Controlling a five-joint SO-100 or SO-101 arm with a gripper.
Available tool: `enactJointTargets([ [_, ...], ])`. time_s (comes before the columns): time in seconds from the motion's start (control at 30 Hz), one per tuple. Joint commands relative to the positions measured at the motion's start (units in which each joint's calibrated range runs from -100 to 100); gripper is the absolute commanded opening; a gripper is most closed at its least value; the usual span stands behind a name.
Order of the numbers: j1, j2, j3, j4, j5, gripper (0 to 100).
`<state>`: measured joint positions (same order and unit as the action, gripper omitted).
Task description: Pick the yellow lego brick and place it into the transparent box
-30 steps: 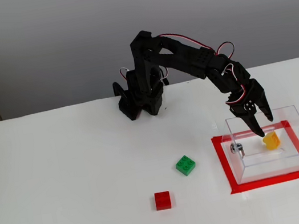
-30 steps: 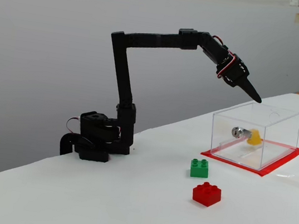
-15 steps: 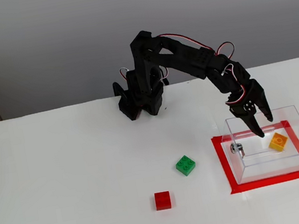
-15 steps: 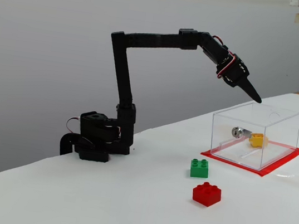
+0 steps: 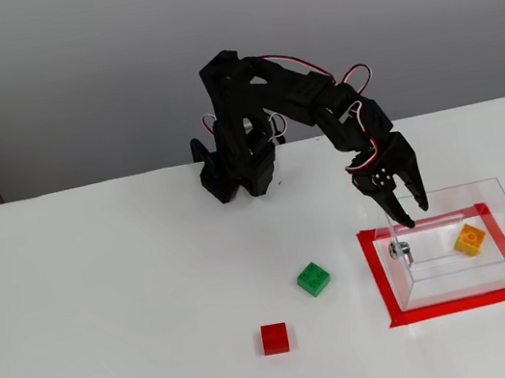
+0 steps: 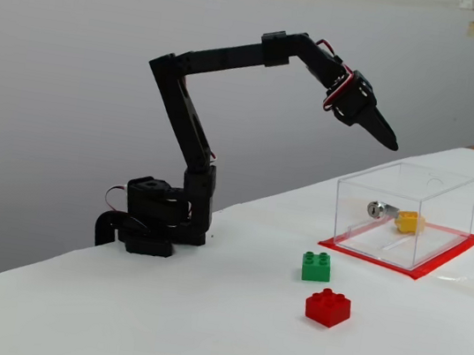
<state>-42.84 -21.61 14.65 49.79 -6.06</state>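
**Arm pulls back, yellow brick left in the box**

Since the frame half a second ago, the gripper [image 5: 411,211] has risen and moved back toward the arm's base; before, its tips hung over the open top of the box, and now they are above the box's far-left corner in the higher fixed view. The fingers stand spread apart and hold nothing. In the side fixed view the gripper [image 6: 389,140] is clearly higher than the box's upper rim and apart from it.

The yellow lego brick [image 5: 469,239] lies on the floor of the transparent box [image 5: 500,204], toward its right side in the higher view. In the side view the brick [image 6: 407,222] rests just beside the small metal fitting [image 6: 377,209]. Nothing else is inside the box. The box stands within a red tape frame [image 5: 375,275] on the white table [image 5: 108,312].

Outside it, the green brick [image 5: 313,279] and the red brick [image 5: 275,338] lie on the table, well apart from the box.

The placing looks done. The remaining risk, I think, is small: if the arm swings low while it retreats, a fingertip could catch the thin wall and push the box off its tape frame.
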Motion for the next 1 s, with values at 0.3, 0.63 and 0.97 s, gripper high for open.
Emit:
enactJointTargets([
  [0.3,12.79,-18.66,10.39,0.34,0.26,1],
  [0.63,30.24,-33.85,20.16,5.65,5.8,1],
  [0.97,43.54,-47.93,38.69,5.48,9.14,1],
])
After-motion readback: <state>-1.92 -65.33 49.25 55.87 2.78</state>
